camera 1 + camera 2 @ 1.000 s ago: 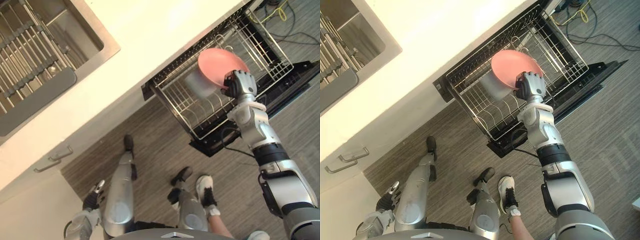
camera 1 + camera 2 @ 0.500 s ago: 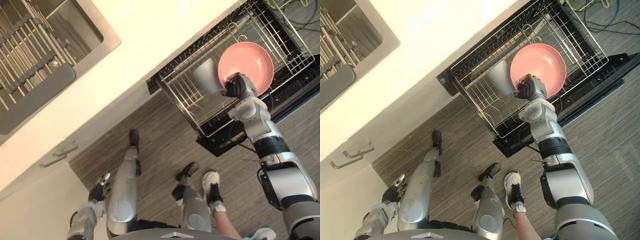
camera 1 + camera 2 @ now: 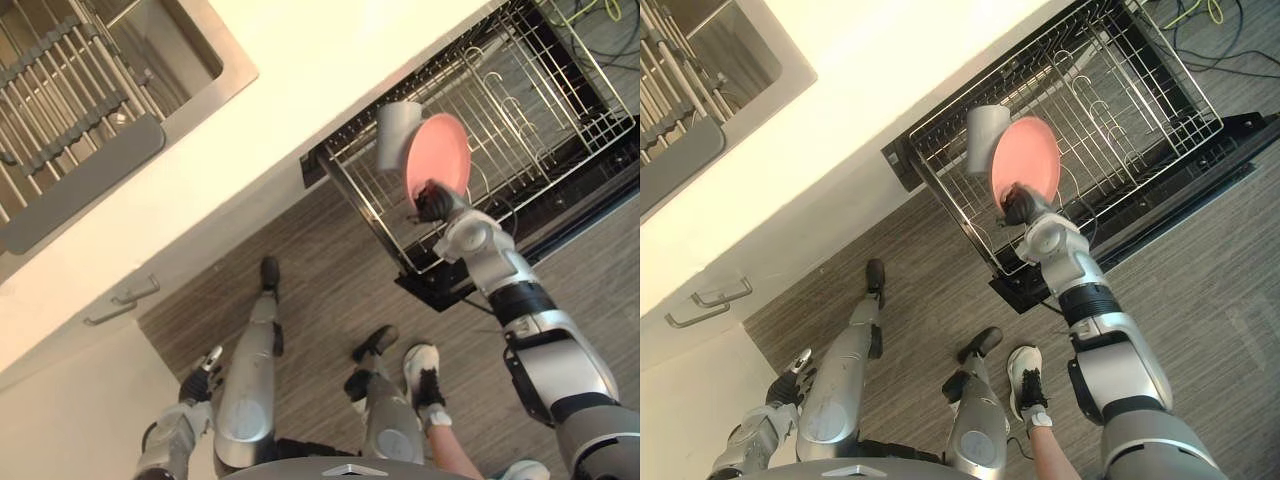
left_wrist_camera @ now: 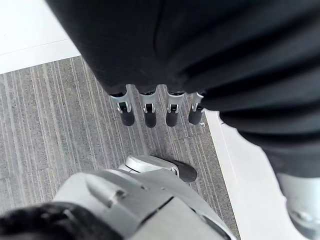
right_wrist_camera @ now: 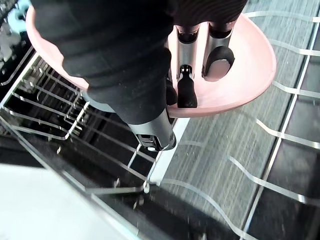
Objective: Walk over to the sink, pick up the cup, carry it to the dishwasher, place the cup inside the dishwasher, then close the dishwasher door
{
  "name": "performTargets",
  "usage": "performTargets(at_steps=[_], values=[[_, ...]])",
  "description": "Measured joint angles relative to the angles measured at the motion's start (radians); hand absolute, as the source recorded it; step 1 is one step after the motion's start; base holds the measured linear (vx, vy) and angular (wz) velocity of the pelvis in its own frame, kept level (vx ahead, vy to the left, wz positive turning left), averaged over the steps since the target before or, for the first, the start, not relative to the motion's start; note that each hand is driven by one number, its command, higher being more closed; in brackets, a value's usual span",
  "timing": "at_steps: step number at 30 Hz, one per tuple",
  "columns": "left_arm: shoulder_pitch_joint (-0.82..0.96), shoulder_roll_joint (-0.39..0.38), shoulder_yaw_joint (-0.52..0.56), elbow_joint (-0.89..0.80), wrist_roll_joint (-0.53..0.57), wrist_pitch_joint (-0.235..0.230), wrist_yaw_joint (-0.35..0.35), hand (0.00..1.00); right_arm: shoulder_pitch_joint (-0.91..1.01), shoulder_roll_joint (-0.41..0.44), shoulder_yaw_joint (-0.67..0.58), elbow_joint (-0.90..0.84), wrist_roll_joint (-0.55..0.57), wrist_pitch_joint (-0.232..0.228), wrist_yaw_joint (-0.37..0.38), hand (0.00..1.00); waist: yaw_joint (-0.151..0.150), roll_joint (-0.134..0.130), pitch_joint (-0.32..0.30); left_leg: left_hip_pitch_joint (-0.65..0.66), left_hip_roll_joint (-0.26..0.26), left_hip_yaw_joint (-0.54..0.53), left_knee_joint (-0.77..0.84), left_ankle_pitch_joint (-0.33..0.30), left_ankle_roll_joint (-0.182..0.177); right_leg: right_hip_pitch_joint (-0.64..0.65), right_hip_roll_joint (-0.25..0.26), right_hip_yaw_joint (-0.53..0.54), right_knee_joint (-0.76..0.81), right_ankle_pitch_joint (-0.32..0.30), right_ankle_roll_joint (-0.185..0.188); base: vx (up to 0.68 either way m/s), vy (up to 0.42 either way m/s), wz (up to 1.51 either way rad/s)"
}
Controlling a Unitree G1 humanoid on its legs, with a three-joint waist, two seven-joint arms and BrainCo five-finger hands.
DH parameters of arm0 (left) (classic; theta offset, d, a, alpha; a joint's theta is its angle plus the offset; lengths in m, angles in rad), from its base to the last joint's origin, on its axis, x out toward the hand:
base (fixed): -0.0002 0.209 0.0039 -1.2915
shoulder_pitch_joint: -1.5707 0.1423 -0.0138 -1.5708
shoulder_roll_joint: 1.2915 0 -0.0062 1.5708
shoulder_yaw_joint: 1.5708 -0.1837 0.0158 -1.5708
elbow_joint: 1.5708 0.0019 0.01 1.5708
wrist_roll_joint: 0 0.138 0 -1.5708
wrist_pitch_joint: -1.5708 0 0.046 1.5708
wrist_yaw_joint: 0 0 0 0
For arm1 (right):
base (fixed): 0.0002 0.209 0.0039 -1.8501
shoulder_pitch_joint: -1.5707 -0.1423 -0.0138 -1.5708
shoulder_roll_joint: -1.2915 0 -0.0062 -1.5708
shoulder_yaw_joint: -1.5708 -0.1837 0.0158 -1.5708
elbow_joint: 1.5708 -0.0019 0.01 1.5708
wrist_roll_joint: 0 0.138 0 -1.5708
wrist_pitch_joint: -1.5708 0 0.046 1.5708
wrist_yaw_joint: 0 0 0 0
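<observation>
Right hand [image 3: 432,203]: clenched on the rim of one pink bowl [image 3: 437,155], fingers [image 5: 218,54] inside the hollow and the thumb at the edge. The item in hand is a shallow, smooth, round, matt pink bowl rather than a cup. It is held tipped up on edge over the pulled-out dishwasher rack [image 3: 545,105], toward the rack's front corner nearest the sink. I cannot tell whether it touches the wires. One grey cup [image 3: 396,135], plain and cylindrical with a slight taper, sits in the same rack just beside the bowl on its far side. The rack is a single basket of thin bright metal wire in a square grid, with rows of upright prongs. The dishwasher door [image 3: 600,190] is dark and dropped open beneath it. The counter [image 3: 330,60] is smooth and cream. One steel sink [image 3: 195,65] is set into it, with a ribbed grid inside. The floor [image 3: 320,290] has grey wood-grain planks. There are two metal bar handles [image 3: 122,303] on the cabinet front. Left hand [image 4: 148,107]: released, fingers straight, hanging low over the floor, holding nothing. Two white shoes [image 3: 422,375] of a person are close beside the robot.
</observation>
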Motion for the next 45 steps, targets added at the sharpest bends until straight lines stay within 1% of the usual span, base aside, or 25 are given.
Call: performTargets(at_steps=[1,3,6,8,9,10,13,18,21,23,24,26,27,28,30,32,36,38,39,40,41,42,43,44,45], values=[[-0.003,0.000,0.000,0.000,0.000,0.001,0.000,0.00,0.007,0.007,0.002,0.003,0.021,0.013,0.029,1.00,0.004,0.000,0.000,0.001,-0.002,-0.002,-0.003,0.002,0.001,0.003,0.000,-0.003,-0.005,0.004,0.001,-0.02,0.068,0.05],[-0.008,-0.001,0.001,0.000,0.000,0.008,0.001,0.00,0.009,0.010,0.004,0.007,0.044,0.035,0.053,1.00,0.005,0.000,0.000,0.001,-0.006,-0.005,-0.005,0.005,0.003,0.013,0.000,-0.009,-0.017,0.012,0.002,-0.02,0.061,0.07],[-0.015,-0.001,0.001,0.000,0.000,0.011,0.002,0.00,0.006,0.011,0.007,0.033,0.100,0.053,0.045,1.00,0.007,0.000,-0.001,0.001,-0.011,-0.012,-0.011,0.012,0.005,0.015,-0.001,-0.016,-0.017,0.016,0.003,-0.02,0.066,0.07],[-0.017,0.000,0.001,0.000,0.000,0.011,0.002,0.00,0.005,0.011,0.006,0.044,0.101,0.066,0.028,1.00,0.007,0.000,-0.001,0.001,-0.011,-0.017,-0.012,0.015,0.007,0.019,0.000,-0.021,-0.017,0.016,0.003,-0.02,0.066,0.06],[-0.017,0.000,0.001,0.000,0.000,0.012,0.002,0.00,0.005,0.011,0.005,0.045,0.107,0.072,0.009,0.00,0.007,0.000,-0.002,0.002,-0.012,-0.019,-0.015,0.018,0.007,0.019,0.000,-0.022,-0.017,0.017,0.003,-0.02,0.061,0.05],[-0.018,0.000,0.001,0.000,0.000,0.013,0.003,0.00,0.001,0.011,-0.003,0.046,0.110,0.082,-0.012,0.00,0.007,0.000,-0.003,0.003,-0.012,-0.020,-0.022,0.023,0.008,0.019,0.000,-0.023,-0.017,0.019,0.003,-0.03,0.073,0.05],[-0.024,0.000,0.000,0.002,0.000,0.018,0.005,0.00,-0.020,0.010,-0.014,0.077,0.110,0.090,-0.074,0.00,0.007,-0.001,-0.007,0.003,-0.013,-0.023,-0.027,0.029,0.011,0.019,0.000,-0.024,-0.017,0.024,0.002,-0.02,0.062,0.03],[-0.025,0.000,-0.006,0.001,0.000,0.024,0.007,0.00,-0.023,0.009,-0.066,0.071,0.150,0.088,-0.139,0.00,0.007,-0.001,-0.040,0.004,-0.013,-0.023,-0.031,0.035,0.013,0.018,-0.001,-0.021,-0.018,0.029,0.002,-0.01,0.055,0.00],[-0.025,-0.001,-0.007,0.000,-0.001,0.023,0.008,0.00,-0.021,0.007,-0.101,0.026,0.150,0.085,-0.165,0.00,-0.003,-0.002,-0.058,0.007,-0.013,-0.021,-0.051,0.048,0.014,0.009,0.000,-0.016,-0.018,0.035,0.001,-0.01,0.045,-0.04],[-0.025,-0.001,-0.006,-0.001,-0.001,0.023,0.009,0.00,-0.019,0.007,-0.121,-0.021,0.154,0.076,-0.187,0.00,-0.007,-0.002,-0.058,0.022,-0.013,-0.013,-0.063,0.054,0.017,0.012,-0.001,-0.006,-0.018,0.039,0.000,0.01,0.040,-0.12],[-0.025,-0.001,-0.006,-0.001,-0.001,0.022,0.010,0.00,-0.018,0.006,-0.140,-0.062,0.175,0.069,-0.198,0.00,-0.009,-0.002,-0.058,0.030,-0.012,-0.005,-0.063,0.054,0.017,0.014,-0.002,0.002,-0.018,0.041,-0.001,0.01,0.020,-0.20],[-0.023,-0.003,-0.004,-0.003,-0.001,0.018,0.011,0.00,-0.010,0.006,-0.171,-0.141,0.184,0.048,-0.223,0.00,-0.013,-0.002,-0.058,0.045,-0.010,0.004,-0.064,0.054,0.017,0.020,-0.003,0.013,-0.018,0.043,-0.001,0.01,0.013,-0.16],[-0.021,-0.006,0.002,-0.003,-0.001,0.010,0.013,0.00,-0.006,0.005,-0.186,-0.182,0.187,0.031,-0.244,0.00,-0.021,-0.002,-0.058,0.057,-0.010,0.006,-0.069,0.054,0.017,0.029,-0.003,0.015,-0.018,0.043,-0.001,0.00,0.006,-0.10],[-0.019,-0.010,0.007,-0.003,-0.001,0.006,0.023,0.00,0.004,0.005,-0.210,-0.215,0.188,0.017,-0.270,0.00,-0.024,-0.005,-0.059,0.074,-0.010,0.010,-0.079,0.056,0.016,0.037,-0.003,0.019,-0.018,0.043,-0.001,0.00,0.005,-0.11],[-0.007,-0.011,0.017,-0.012,-0.001,-0.004,0.030,0.00,0.014,0.006,-0.236,-0.253,0.190,0.006,-0.309,0.00,-0.030,-0.014,-0.064,0.083,-0.007,0.019,-0.081,0.056,0.016,0.039,-0.002,0.029,-0.018,0.044,-0.002,0.00,-0.001,-0.13],[-0.004,-0.011,0.019,-0.015,-0.001,-0.010,0.031,0.00,0.021,0.005,-0.275,-0.259,0.228,-0.001,-0.348,0.00,-0.036,-0.017,-0.065,0.099,-0.006,0.023,-0.081,0.056,0.016,0.052,-0.002,0.033,-0.018,0.045,-0.003,0.01,-0.005,-0.09],[0.026,-0.018,0.035,-0.030,-0.001,-0.032,0.032,0.00,0.028,0.001,-0.385,-0.258,0.387,-0.001,-0.432,0.00,-0.055,-0.025,-0.074,0.132,-0.004,0.030,-0.082,0.055,0.016,0.079,-0.002,0.040,-0.018,0.045,-0.003,0.00,-0.008,-0.07],[0.049,-0.017,0.059,-0.029,-0.001,-0.036,0.033,0.00,0.054,-0.001,-0.471,-0.242,0.502,-0.002,-0.487,0.00,-0.071,-0.044,-0.095,0.143,-0.005,0.030,-0.082,0.054,0.014,0.091,-0.003,0.040,-0.018,0.044,-0.002,0.00,0.000,0.00],[0.053,-0.017,0.061,-0.027,-0.001,-0.036,0.033,0.00,0.069,-0.002,-0.494,-0.239,0.532,-0.001,-0.501,0.00,-0.074,-0.049,-0.104,0.143,-0.005,0.030,-0.082,0.053,0.014,0.091,-0.003,0.040,-0.018,0.044,-0.002,0.00,0.000,0.00],[0.056,-0.017,0.065,-0.019,0.000,-0.038,0.033,0.00,0.098,-0.002,-0.538,-0.236,0.590,0.001,-0.523,1.00,-0.077,-0.054,-0.112,0.152,-0.005,0.030,-0.082,0.053,0.014,0.101,-0.003,0.039,-0.018,0.044,-0.001,0.00,0.000,0.00],[0.058,-0.019,0.076,-0.010,0.000,-0.039,0.033,0.00,0.114,-0.002,-0.570,-0.211,0.651,0.001,-0.538,1.00,-0.083,-0.057,-0.117,0.164,-0.006,0.030,-0.082,0.051,0.014,0.112,-0.004,0.039,-0.018,0.043,-0.001,0.00,0.000,0.00],[0.058,-0.020,0.082,-0.001,0.000,-0.039,0.033,0.00,0.115,-0.002,-0.582,-0.191,0.683,0.003,-0.543,1.00,-0.090,-0.058,-0.118,0.170,-0.006,0.030,-0.082,0.051,0.014,0.119,-0.004,0.039,-0.018,0.043,-0.001,-0.03,0.005,-0.01],[0.062,-0.020,0.089,0.010,0.000,-0.039,0.034,0.00,0.124,-0.002,-0.605,-0.152,0.743,0.008,-0.544,1.00,-0.096,-0.057,-0.126,0.176,-0.006,0.030,-0.082,0.049,0.011,0.125,-0.004,0.039,-0.018,0.043,0.000,0.00,0.000,0.00],[0.066,-0.020,0.091,0.011,0.000,-0.039,0.034,0.00,0.135,-0.002,-0.616,-0.139,0.777,0.013,-0.544,1.00,-0.099,-0.057,-0.131,0.177,-0.006,0.030,-0.082,0.046,0.007,0.127,-0.004,0.039,-0.018,0.042,0.000,-0.04,0.006,-0.01],[0.073,-0.019,0.092,0.012,0.000,-0.039,0.034,0.00,0.155,-0.002,-0.637,-0.102,0.850,0.020,-0.534,1.00,-0.105,-0.056,-0.137,0.178,-0.006,0.029,-0.083,0.046,0.006,0.128,-0.004,0.039,-0.018,0.038,0.003,-0.04,0.003,0.00]])
